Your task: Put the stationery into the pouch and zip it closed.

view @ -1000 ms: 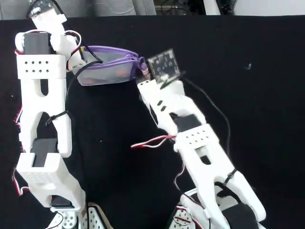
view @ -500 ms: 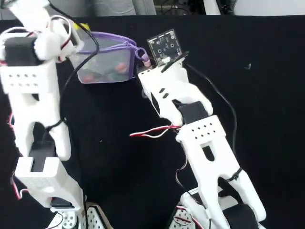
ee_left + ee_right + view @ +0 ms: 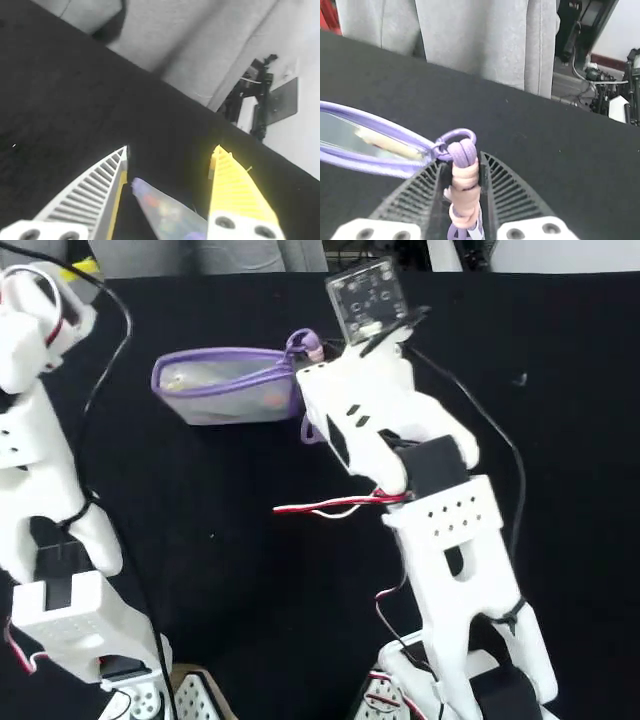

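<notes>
Here the right claw (image 3: 462, 162) is pinched narrow on the zipper's pull cord (image 3: 462, 187), presumably to draw the slider to this end of the pouch (image 3: 225, 390). The pouch seems to hang from that grip, raised off the table (image 3: 560, 440) near its far edge, left of middle, with stationery (image 3: 265, 398) faintly visible through its clear wall. The left claw (image 3: 171, 148) gapes wide, holding nothing, toward the far left corner, near the pouch's other end without touching it.
</notes>
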You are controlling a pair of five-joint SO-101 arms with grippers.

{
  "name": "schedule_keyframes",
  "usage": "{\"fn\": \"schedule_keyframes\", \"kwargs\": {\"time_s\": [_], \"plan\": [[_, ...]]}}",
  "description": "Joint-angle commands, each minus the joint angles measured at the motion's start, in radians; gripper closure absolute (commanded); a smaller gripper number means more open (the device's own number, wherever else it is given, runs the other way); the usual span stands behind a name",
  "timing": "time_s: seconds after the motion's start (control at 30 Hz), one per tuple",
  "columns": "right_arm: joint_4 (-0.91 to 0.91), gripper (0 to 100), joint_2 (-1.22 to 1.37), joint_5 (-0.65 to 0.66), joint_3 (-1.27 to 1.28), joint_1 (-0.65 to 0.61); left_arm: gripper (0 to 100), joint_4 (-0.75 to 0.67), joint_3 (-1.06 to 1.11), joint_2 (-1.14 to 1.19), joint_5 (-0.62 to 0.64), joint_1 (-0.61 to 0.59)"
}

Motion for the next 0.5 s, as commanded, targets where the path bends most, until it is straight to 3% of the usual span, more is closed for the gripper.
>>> {"fn": "schedule_keyframes", "kwargs": {"time_s": [0.0, 0.13, 0.47], "plan": [[0.023, 98.8, -0.001, -0.009, -0.134, -0.008, 74, 0.017, 0.058, -0.041, 0.012, -0.013], [0.141, 98.8, 0.094, -0.003, -0.271, -0.025, 74, 0.017, 0.119, -0.041, 0.012, -0.013], [0.664, 98.8, 0.443, 0.086, -0.868, -0.199, 74, 0.015, 0.234, -0.034, 0.012, -0.073]]}}
